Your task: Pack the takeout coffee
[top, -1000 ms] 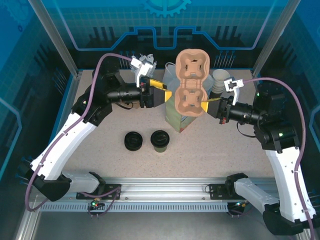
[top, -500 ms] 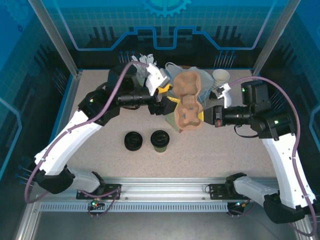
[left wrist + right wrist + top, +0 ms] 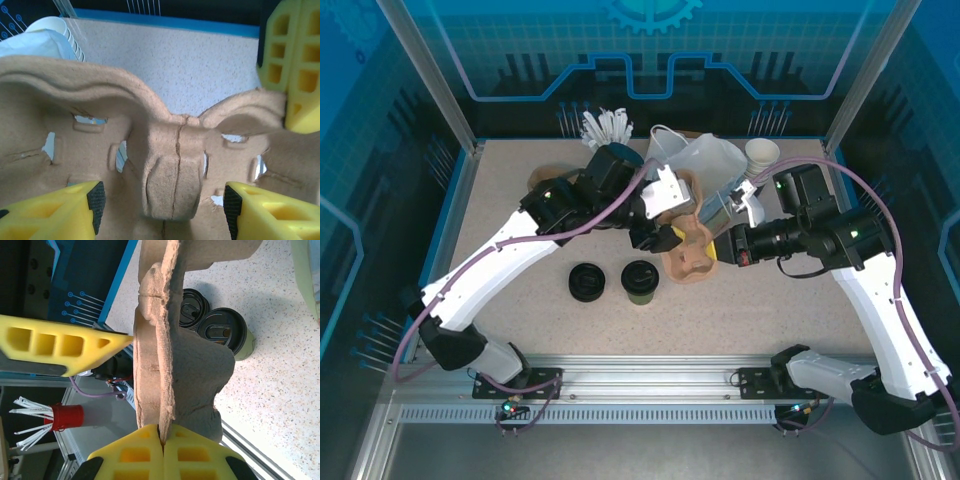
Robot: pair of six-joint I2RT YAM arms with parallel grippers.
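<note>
One takeout coffee (image 3: 640,279), olive-sided under a round black lid, stands upright on the speckled table (image 3: 770,310) just below centre in the top view, free of both arms. One low pile of black lids (image 3: 587,282) sits just beside it at 9 o'clock. One brown pulp cup carrier (image 3: 688,250) is held at the cup's 1 o'clock. The right gripper (image 3: 162,442) is pinched tight on the carrier's edge. The left gripper (image 3: 162,200) is well apart, its yellow fingers (image 3: 70,212) on either side of the carrier's central ridge; whether they touch the pulp I cannot tell. One stack of white cups (image 3: 761,155) stands near the back edge, at 1 o'clock.
</note>
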